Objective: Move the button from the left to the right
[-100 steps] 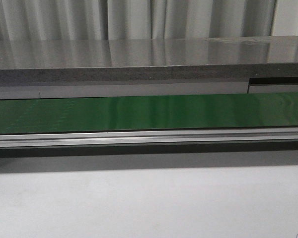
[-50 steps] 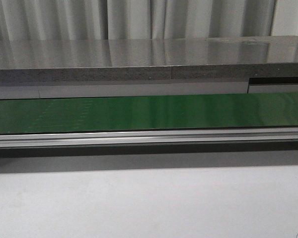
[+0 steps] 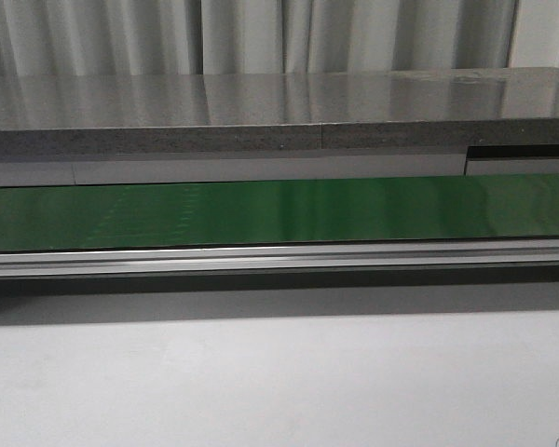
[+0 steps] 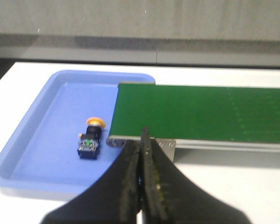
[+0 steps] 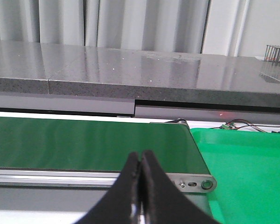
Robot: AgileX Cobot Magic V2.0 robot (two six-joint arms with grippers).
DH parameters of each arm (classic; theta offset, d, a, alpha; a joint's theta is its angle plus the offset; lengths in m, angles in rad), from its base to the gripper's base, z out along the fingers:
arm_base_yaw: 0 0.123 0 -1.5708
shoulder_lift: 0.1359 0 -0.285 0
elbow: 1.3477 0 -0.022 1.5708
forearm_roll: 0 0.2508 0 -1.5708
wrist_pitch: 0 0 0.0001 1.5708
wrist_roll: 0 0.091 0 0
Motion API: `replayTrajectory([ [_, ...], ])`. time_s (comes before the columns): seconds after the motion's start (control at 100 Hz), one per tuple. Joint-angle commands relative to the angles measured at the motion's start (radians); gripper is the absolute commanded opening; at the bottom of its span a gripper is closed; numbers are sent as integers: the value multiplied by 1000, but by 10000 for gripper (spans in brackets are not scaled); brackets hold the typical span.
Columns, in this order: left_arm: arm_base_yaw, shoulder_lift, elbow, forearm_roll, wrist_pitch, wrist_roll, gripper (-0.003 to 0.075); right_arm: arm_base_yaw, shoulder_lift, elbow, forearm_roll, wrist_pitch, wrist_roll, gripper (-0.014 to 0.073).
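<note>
The button [image 4: 90, 138], with a yellow-orange cap and a black body, lies on its side in a blue tray [image 4: 42, 140], close to the end of the green conveyor belt [image 4: 200, 114]. My left gripper [image 4: 142, 140] is shut and empty, held above the table beside the belt's end, apart from the button. My right gripper [image 5: 140, 161] is shut and empty, in front of the belt's other end [image 5: 84, 142]. In the front view only the belt [image 3: 279, 209] shows, with no button and no gripper on it.
A green tray [image 5: 245, 168] sits past the belt's right end, with wires behind it. An aluminium rail [image 3: 279, 256] runs along the belt's front. A grey stone ledge [image 3: 279, 116] and curtains stand behind. White table [image 3: 279, 382] lies in front.
</note>
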Motion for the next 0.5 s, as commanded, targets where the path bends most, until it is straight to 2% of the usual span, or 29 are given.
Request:
replayTrajectory([
  [0.0, 2, 100, -103, 16, 45, -10, -19, -3, -6, -20, -8, -88, -2, -108],
  [0.22, 2, 238, -158, 16, 58, -10, -19, -3, -6, -20, -8, -88, -2, -108],
  [0.49, 2, 286, -158, 18, 58, -10, -8, -3, -6, -20, -8, -88, -2, -108],
])
